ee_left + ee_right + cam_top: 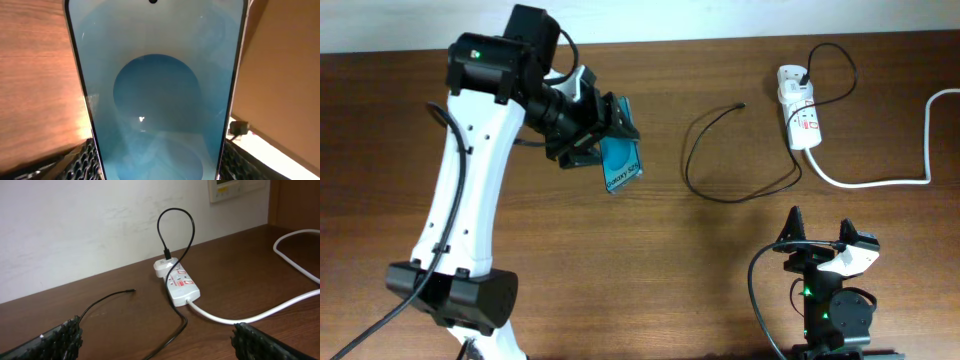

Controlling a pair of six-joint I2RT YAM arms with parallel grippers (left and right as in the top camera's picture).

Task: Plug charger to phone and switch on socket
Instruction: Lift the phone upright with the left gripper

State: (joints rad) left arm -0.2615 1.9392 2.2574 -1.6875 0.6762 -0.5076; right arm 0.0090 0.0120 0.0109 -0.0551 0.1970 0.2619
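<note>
Colour findings, all views.

- Phone [623, 163]: cyan-blue screen and a white strip with dark lettering. Close up [160, 100] the screen is pale blue around a deeper blue disc, with a dark bezel and a black dot at the top edge.
- Charger [687, 158]: black cable and tip. It enters a white block at the socket end.
- Socket [800, 115]: white with red markings.
- Cord [880, 183]: plain white.
- Table [620, 280]: mid-brown with a horizontal wood grain.
- Wall [75, 230]: off-white, faintly mottled.
- My left arm [460, 190]: white shell, black joints.
- My left gripper [610, 140]: black, with ribbed black pads [82, 162].
- My right gripper [820, 218]: black with a white patch, and a green light below it.
</note>
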